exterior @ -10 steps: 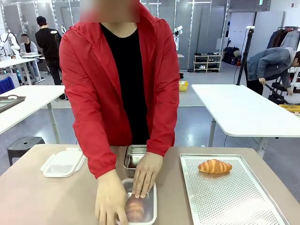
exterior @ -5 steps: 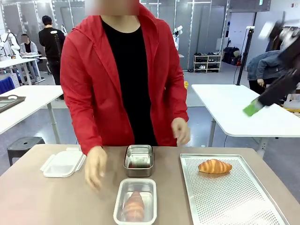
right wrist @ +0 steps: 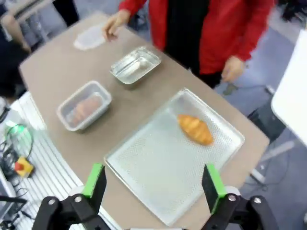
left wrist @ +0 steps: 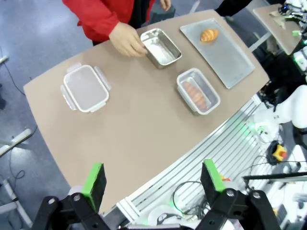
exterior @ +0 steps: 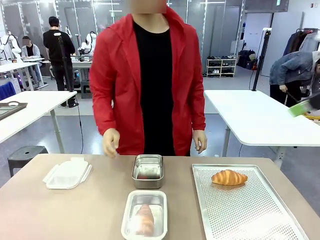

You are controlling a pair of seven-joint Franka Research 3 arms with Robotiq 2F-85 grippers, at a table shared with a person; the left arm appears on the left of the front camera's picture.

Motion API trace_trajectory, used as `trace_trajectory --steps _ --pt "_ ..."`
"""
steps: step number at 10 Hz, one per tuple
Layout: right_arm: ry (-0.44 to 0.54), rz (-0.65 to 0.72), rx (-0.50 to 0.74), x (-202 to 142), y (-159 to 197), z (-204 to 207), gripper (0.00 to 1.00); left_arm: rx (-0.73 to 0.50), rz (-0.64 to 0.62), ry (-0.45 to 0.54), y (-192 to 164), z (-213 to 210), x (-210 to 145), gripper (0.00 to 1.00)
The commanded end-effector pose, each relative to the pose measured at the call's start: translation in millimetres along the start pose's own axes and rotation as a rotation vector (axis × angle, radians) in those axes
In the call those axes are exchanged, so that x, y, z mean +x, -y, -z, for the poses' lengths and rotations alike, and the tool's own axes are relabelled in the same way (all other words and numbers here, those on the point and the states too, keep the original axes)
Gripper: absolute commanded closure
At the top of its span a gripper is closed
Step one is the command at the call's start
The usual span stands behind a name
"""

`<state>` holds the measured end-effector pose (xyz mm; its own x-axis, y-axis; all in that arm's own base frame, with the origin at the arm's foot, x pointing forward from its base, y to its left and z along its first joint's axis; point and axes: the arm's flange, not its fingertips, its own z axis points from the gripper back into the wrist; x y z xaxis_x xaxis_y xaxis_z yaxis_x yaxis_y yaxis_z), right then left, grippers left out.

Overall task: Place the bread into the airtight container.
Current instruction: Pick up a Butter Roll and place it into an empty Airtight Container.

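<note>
Right gripper (right wrist: 152, 179) wide apart, empty, high to right of tray (right wrist: 144, 158); croissant (right wrist: 194, 129) ahead of it: descend, roll wrist, straddle short width, squeeze lightly; left gripper (left wrist: 153, 178) agape too

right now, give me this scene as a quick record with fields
tray: right side, one croissant on it
clear tub: near middle, a bread inside
steel tin: just behind the tub
white clip-lock piece: far left, lid or box unclear
left hand: open, empty, held high
right hand: open, empty, high to right of tray
person: standing at far edge
</note>
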<state>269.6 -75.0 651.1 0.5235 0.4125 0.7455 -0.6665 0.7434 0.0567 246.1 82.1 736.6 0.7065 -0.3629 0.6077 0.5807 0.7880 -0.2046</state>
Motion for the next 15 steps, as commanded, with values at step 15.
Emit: trace_trajectory --steps 15 --pt "-0.279 -0.74 0.125 34.8 68.3 175.8 0.0 -0.009 0.017 0.0 1.3 -0.6 0.0 0.0"
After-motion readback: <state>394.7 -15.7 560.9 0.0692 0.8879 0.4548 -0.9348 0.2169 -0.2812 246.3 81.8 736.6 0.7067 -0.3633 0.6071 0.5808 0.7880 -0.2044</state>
